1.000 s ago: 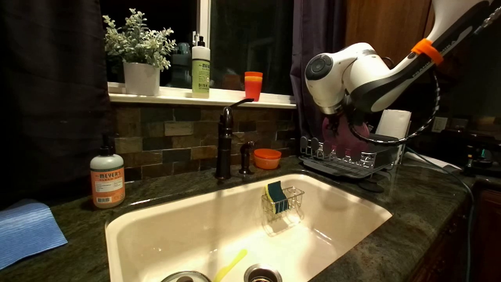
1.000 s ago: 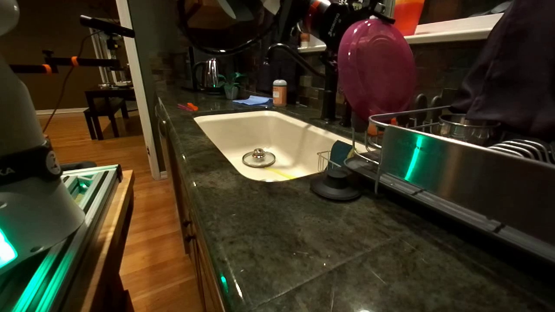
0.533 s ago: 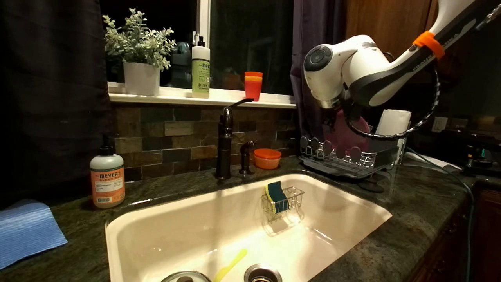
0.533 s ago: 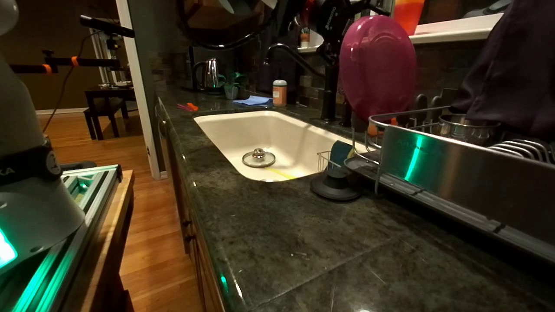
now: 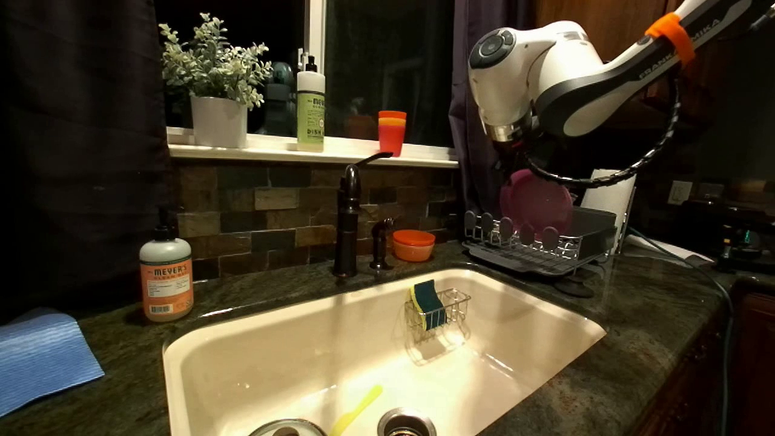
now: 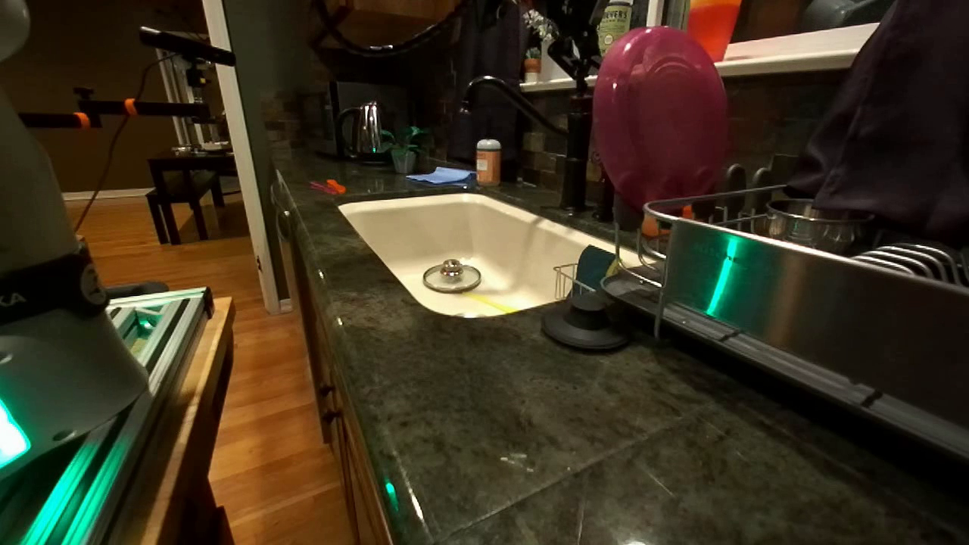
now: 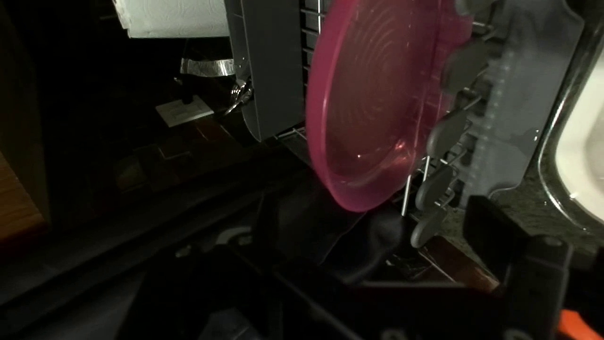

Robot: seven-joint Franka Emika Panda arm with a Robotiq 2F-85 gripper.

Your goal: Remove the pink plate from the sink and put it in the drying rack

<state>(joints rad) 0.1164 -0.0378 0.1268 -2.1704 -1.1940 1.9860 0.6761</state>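
Raised the gripper [image 7: 373, 210] since a second ago, with jaws spread wide. Just past their tips, see the pink plate [image 7: 377, 89] standing on edge in the drying rack [image 6: 787, 295]. Farther out, lower, see the sink [image 5: 284, 345].

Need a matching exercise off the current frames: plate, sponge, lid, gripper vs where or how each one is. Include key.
Column one
1 pink plate
2 sponge
3 glass lid
4 gripper

Column two
A in the wire caddy
B jaws parted, nothing held
C standing on edge in the drying rack
D on the bottom of the sink

Pairs: 1-C, 2-A, 3-D, 4-B
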